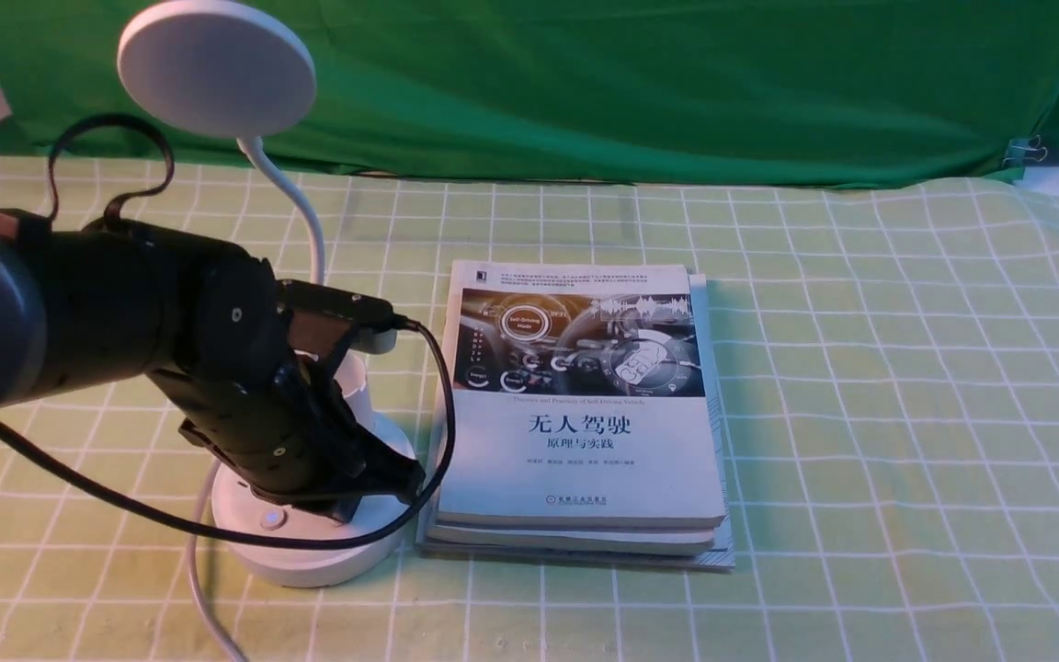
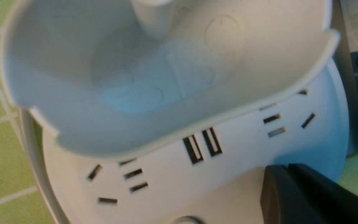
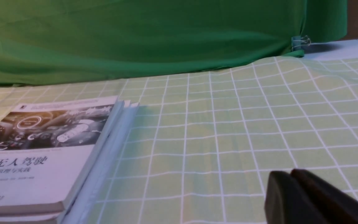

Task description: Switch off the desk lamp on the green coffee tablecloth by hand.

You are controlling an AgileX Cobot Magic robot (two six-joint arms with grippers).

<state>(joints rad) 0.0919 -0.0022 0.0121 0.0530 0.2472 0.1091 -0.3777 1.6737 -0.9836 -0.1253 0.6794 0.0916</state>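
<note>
The white desk lamp stands at the left of the green coffee tablecloth (image 1: pixel 860 368). Its disc head (image 1: pixel 217 66) looks dull white, on a thin neck (image 1: pixel 309 221) above the round base (image 1: pixel 309 552). The hand, my black left arm (image 1: pixel 125 313), reaches down over that base. The left gripper (image 1: pixel 392 483) is shut, its tips low on the base top, right of a small round button (image 1: pixel 269 519). In the left wrist view, the shut left gripper (image 2: pixel 287 168) lies over the socketed base (image 2: pixel 228 161), below the cup holder (image 2: pixel 135 77). My right gripper (image 3: pixel 291 173) is shut above bare cloth (image 3: pixel 216 133).
A stack of books (image 1: pixel 585 405) lies right beside the lamp base, also seen as the books (image 3: pixel 42 149) in the right wrist view. A dark green backdrop cloth (image 1: pixel 631 83) hangs behind, with a binder clip (image 1: pixel 1026 149). The lamp's white cable (image 1: pixel 203 588) runs toward the front edge.
</note>
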